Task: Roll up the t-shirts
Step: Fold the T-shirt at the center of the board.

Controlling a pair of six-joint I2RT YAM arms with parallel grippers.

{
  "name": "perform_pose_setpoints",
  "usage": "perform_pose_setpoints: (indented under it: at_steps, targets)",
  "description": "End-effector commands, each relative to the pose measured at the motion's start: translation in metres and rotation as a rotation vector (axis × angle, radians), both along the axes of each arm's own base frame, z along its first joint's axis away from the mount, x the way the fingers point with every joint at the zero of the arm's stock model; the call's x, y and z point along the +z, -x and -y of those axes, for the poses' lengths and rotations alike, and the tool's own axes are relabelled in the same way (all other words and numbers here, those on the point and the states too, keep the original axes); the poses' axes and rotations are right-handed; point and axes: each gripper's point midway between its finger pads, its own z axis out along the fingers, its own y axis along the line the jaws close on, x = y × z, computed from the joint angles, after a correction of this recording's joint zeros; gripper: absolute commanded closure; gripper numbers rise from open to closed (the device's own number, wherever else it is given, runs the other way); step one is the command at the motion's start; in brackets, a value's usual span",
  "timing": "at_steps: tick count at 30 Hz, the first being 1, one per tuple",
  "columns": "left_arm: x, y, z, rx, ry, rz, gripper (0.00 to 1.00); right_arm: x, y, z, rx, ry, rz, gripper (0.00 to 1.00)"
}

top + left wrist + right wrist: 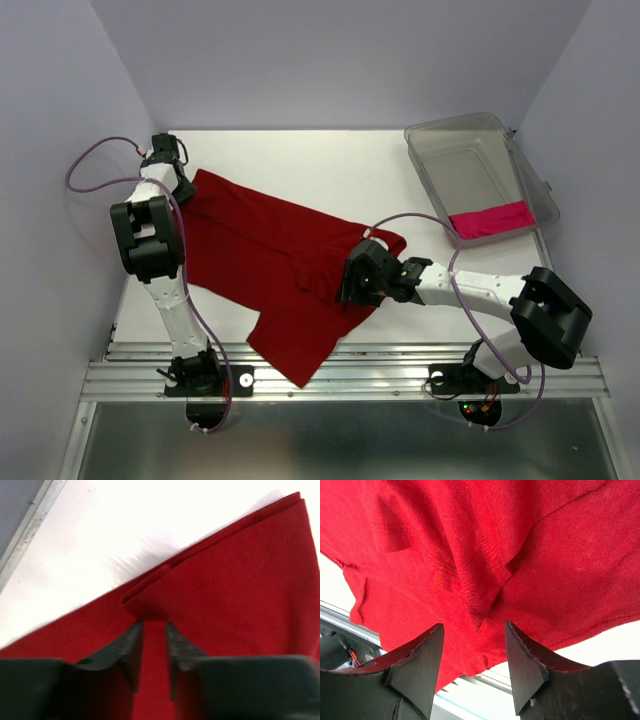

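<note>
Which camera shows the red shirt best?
The top view: almost the whole red shirt lies spread across the table. The left wrist view shows only a folded edge, the right wrist view only a wrinkled patch up close.

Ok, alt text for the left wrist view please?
The left tool, nearly closed, is closing on a raised fold of the dark red t-shirt. The shirt's folded edge runs diagonally across the white table.
</note>
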Motion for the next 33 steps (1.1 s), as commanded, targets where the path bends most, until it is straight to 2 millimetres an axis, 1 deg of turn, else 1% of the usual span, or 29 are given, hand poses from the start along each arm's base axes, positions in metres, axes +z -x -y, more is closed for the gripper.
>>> perform_pose_setpoints:
  at_steps: [1,2,3,5,6,9,11,12,14,15,17,20,21,23,24,26,28,29,33]
  targets:
    - [0.006,-0.008,-0.012,0.034,-0.051,0.011,0.74,-0.002,0.000,-0.006,0.004,-0.019,0.007,0.43]
    - [0.005,-0.009,-0.012,0.033,-0.052,0.011,0.83,-0.003,-0.001,-0.007,0.002,-0.018,0.007,0.43]
    - [0.007,-0.010,-0.012,0.033,-0.052,0.014,0.87,-0.008,-0.001,-0.007,0.003,-0.007,0.000,0.44]
    - [0.006,-0.011,-0.012,0.029,-0.051,0.010,0.98,-0.009,-0.003,-0.010,0.005,-0.007,0.001,0.45]
    - [0.006,-0.011,-0.010,0.021,-0.047,0.009,1.00,-0.010,-0.004,-0.011,0.005,-0.008,0.002,0.46]
    - [0.008,-0.014,-0.010,0.015,-0.047,0.014,1.00,-0.015,-0.007,-0.014,0.006,0.002,0.002,0.51]
    - [0.009,-0.014,-0.009,0.011,-0.047,0.017,1.00,-0.016,-0.009,-0.016,0.006,0.004,0.004,0.57]
    - [0.009,-0.015,-0.009,0.011,-0.047,0.018,1.00,-0.017,-0.010,-0.016,0.002,0.007,0.005,0.67]
    - [0.008,-0.014,-0.009,0.010,-0.047,0.015,1.00,-0.017,-0.011,-0.014,-0.011,0.009,0.010,0.78]
    - [0.008,-0.014,-0.010,0.011,-0.048,0.014,1.00,-0.016,-0.011,-0.012,-0.018,0.009,0.012,0.88]
    - [0.008,-0.014,-0.010,0.010,-0.048,0.011,1.00,-0.010,-0.013,-0.010,-0.039,0.000,0.032,0.99]
    - [0.008,-0.013,-0.010,0.010,-0.048,0.009,1.00,-0.006,-0.013,-0.004,-0.051,-0.004,0.048,0.99]
    - [0.009,-0.014,-0.009,0.007,-0.048,0.011,1.00,0.001,-0.014,-0.004,-0.059,-0.020,0.068,0.99]
    - [0.010,-0.013,-0.009,0.006,-0.048,0.010,1.00,0.004,-0.013,-0.001,-0.057,-0.025,0.078,0.99]
    - [0.013,-0.014,-0.010,0.004,-0.051,0.012,1.00,0.011,-0.013,0.000,-0.054,-0.035,0.093,0.99]
    - [0.017,-0.014,-0.010,0.003,-0.056,0.018,1.00,0.018,-0.013,0.001,-0.042,-0.041,0.106,0.99]
    - [0.022,-0.014,-0.014,0.010,-0.070,0.020,1.00,0.021,-0.010,0.006,-0.021,-0.026,0.114,0.99]
    - [0.025,-0.013,-0.014,0.010,-0.078,0.022,1.00,0.028,-0.010,0.006,-0.013,-0.036,0.127,0.99]
    - [0.029,-0.014,-0.015,0.014,-0.083,0.028,1.00,0.038,-0.004,0.016,0.018,-0.014,0.144,0.99]
